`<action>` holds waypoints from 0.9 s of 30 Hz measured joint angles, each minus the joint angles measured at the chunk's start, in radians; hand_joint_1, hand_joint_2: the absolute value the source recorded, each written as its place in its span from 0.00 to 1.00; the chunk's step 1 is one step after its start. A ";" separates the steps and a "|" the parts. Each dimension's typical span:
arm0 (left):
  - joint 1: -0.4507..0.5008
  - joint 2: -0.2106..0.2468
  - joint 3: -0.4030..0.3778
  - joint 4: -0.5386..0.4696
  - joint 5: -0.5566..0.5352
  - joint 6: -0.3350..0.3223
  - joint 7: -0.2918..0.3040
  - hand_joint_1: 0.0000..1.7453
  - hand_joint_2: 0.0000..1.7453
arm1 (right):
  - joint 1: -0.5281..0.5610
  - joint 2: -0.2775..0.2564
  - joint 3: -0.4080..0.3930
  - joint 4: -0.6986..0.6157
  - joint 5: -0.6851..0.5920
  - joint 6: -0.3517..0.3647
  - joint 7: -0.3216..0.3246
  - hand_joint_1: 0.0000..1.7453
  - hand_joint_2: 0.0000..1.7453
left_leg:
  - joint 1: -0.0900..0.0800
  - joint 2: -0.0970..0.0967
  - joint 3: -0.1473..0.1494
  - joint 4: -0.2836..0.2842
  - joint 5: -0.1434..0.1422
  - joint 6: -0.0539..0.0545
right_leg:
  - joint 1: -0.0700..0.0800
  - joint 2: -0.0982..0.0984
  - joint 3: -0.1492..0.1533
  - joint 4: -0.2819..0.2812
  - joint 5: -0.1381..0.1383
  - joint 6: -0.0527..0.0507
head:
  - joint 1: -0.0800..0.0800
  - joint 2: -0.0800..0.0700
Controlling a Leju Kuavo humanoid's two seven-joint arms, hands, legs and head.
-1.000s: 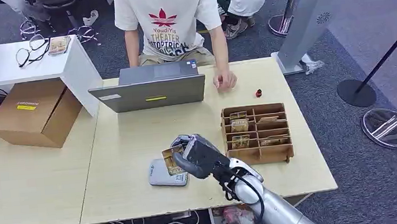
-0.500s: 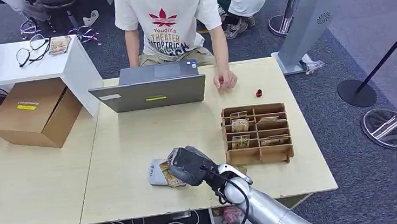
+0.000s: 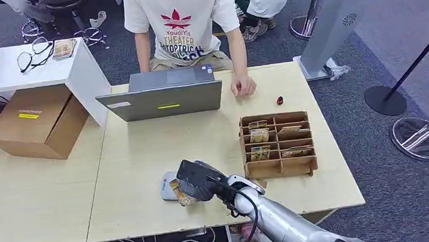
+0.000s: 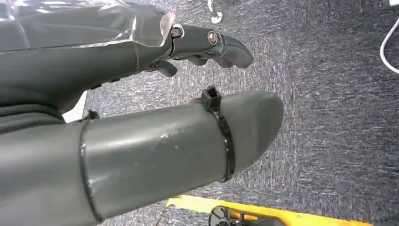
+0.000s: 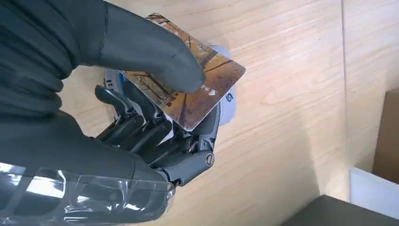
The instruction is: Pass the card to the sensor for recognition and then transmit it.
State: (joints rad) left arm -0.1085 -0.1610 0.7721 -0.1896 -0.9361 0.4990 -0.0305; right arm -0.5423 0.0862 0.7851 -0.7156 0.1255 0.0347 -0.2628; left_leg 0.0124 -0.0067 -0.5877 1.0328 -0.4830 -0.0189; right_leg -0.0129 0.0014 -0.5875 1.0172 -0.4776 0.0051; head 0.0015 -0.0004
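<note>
Right hand (image 3: 197, 180) sits lower centre of the head frame, pinching the card (image 3: 181, 193) between thumb and fingers; the right wrist view shows the thumb (image 5: 155, 61) pressed on the card's (image 5: 197, 94) printed face with the dark fingers (image 5: 141, 127) under it. Key relation: the card sits right over the sensor (image 3: 167, 187), a pale grey pad on the surface, whose edge (image 5: 228, 101) peeks out from under the card in the wrist view. Card overlaps the pad; cannot tell if it is touching or just above. Card's long axis runs out of the grip toward the frame's left edge in the head view, free end sticking out beyond the fingers. Judgement: the scan step is in hand, transmit not yet done; the next move likely calls for lifting and carrying the card away toward the person (image 3: 181, 18) seated at upper centre behind the laptop (image 3: 160, 96). Left hand (image 4: 207, 44) hangs over carpet, fingers slightly curled, grasping nothing, well away from the card. Containers: wooden divided tray (image 3: 279, 165) at centre right holds several more cards in its compartments, some slots look bare. Cardboard box (image 3: 36, 122) at left, contents not visible.
</note>
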 joint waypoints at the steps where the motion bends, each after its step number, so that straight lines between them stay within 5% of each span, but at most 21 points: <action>1: 0.000 0.000 0.000 0.000 0.000 0.000 0.000 0.00 0.00 | -0.004 0.003 0.000 0.009 0.000 0.000 0.000 1.00 1.00 | 0.000 0.000 0.000 0.000 0.000 0.000 | 0.000 0.000 0.000 0.000 0.000 0.000 | 0.000 0.000; 27: 0.000 -0.003 -0.006 0.000 0.012 0.001 -0.004 0.00 0.00 | -0.089 0.032 0.049 0.199 0.015 0.012 -0.002 1.00 1.00 | 0.000 0.000 0.002 0.000 0.000 0.000 | 0.000 0.000 0.002 0.000 0.000 0.000 | 0.000 0.000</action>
State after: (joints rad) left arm -0.1088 -0.1644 0.7660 -0.1896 -0.9243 0.4997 -0.0343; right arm -0.6309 0.1183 0.8339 -0.5169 0.1404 0.0465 -0.2647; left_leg 0.0123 -0.0066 -0.5854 1.0328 -0.4828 -0.0188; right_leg -0.0129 0.0015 -0.5856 1.0172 -0.4774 0.0051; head 0.0015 -0.0004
